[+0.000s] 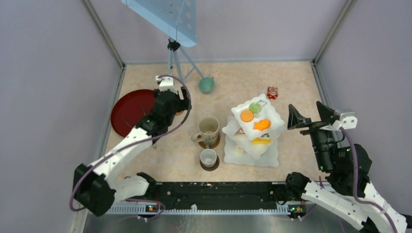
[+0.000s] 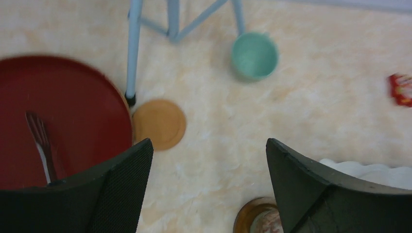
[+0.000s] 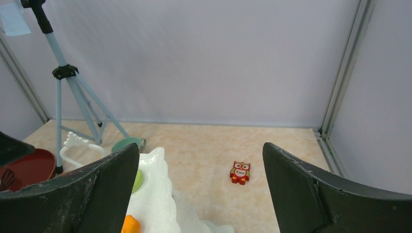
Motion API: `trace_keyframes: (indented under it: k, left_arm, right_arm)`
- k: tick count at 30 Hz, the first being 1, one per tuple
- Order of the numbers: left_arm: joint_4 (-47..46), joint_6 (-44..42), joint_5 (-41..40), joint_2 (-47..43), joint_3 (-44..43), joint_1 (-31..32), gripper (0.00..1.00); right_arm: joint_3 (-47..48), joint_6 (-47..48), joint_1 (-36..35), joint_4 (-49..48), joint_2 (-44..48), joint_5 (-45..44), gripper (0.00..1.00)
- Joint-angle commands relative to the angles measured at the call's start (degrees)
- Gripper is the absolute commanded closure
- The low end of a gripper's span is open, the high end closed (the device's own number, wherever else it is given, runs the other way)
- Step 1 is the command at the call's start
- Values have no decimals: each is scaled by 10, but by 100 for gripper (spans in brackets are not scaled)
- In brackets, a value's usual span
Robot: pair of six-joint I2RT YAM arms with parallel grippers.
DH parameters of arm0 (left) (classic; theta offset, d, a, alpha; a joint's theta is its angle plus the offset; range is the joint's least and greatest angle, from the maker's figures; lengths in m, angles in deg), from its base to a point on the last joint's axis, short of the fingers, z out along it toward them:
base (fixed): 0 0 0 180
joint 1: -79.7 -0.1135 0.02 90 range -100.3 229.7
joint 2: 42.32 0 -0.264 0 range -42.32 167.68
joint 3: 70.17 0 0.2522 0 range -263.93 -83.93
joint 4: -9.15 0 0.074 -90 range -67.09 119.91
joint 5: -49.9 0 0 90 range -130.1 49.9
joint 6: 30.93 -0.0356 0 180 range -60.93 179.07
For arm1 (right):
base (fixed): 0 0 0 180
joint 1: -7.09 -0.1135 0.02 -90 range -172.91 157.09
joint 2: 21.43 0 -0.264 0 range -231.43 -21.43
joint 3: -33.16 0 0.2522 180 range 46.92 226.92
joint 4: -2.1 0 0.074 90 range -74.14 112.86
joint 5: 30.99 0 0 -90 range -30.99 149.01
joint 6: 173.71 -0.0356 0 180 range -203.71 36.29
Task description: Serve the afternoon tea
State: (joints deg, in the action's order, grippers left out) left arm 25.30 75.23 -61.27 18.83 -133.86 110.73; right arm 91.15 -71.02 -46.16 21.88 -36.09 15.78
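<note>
The white three-tier stand (image 1: 274,121) stands right of centre with toy cakes and cookies (image 1: 247,116) on its tiers. A tall beige mug (image 1: 209,127) and a small grey mug (image 1: 208,157) each sit on a brown coaster (image 1: 214,166). The teal mug (image 1: 206,85) (image 2: 253,55) rests on the bare table at the back. My left gripper (image 1: 180,108) (image 2: 209,143) hangs open and empty over the table, with a bare coaster (image 2: 159,124) just ahead to its left. To the right of the stand, my right gripper (image 1: 308,115) (image 3: 199,150) is open and empty.
A round dark-red tray (image 1: 127,110) (image 2: 73,121) with a metal fork (image 2: 41,141) lies at the left. A blue tripod (image 1: 177,58) stands at the back; one leg (image 2: 132,53) ends beside the bare coaster. A small red owl toy (image 1: 272,92) (image 3: 240,172) lies behind the stand.
</note>
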Motion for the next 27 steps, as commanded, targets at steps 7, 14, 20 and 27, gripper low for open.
trace_keyframes:
  k: [7, 14, 20, 27]
  left_arm:
    - [-52, 203, -106, 192, -4, -34, 47]
    - [-70, 228, -72, 357, -87, -83, 69]
    - [-47, 225, -36, 435, -138, -119, 89]
    - [-12, 267, 45, 465, -140, -118, 91]
  right_arm:
    - [16, -42, -7, 4, -13, 7, 5]
    - [27, -43, -7, 18, -15, 5, 5]
    - [33, -34, -8, 22, -12, -4, 5]
    - [26, -23, -7, 12, -11, -4, 5]
